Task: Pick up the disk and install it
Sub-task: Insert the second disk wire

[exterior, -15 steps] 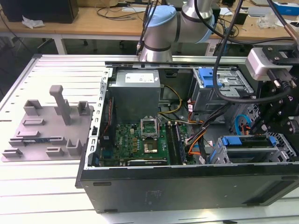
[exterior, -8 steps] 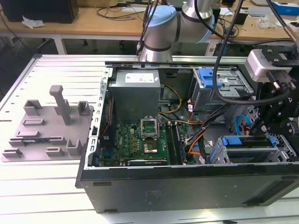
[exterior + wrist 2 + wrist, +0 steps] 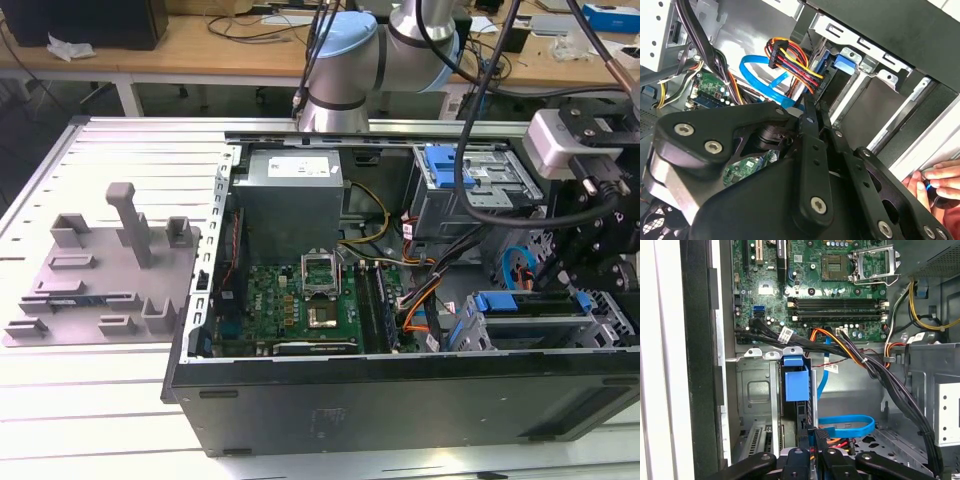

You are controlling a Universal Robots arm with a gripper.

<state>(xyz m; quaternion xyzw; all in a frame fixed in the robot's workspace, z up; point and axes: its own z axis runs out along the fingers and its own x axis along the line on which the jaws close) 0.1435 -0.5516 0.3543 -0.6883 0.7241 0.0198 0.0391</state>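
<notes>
We see the gripper (image 3: 812, 460) over the drive cage (image 3: 757, 390) | jaws narrow, pinching the disk (image 3: 796, 382) edge | disk upright inside cage slot, open computer case (image 3: 400, 400).

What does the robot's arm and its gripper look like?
The arm is made of silver tubes with pale blue caps at its round joints, and black cables run along it. The gripper is matte black, built from flat linked bars held by shiny silver screws.
</notes>
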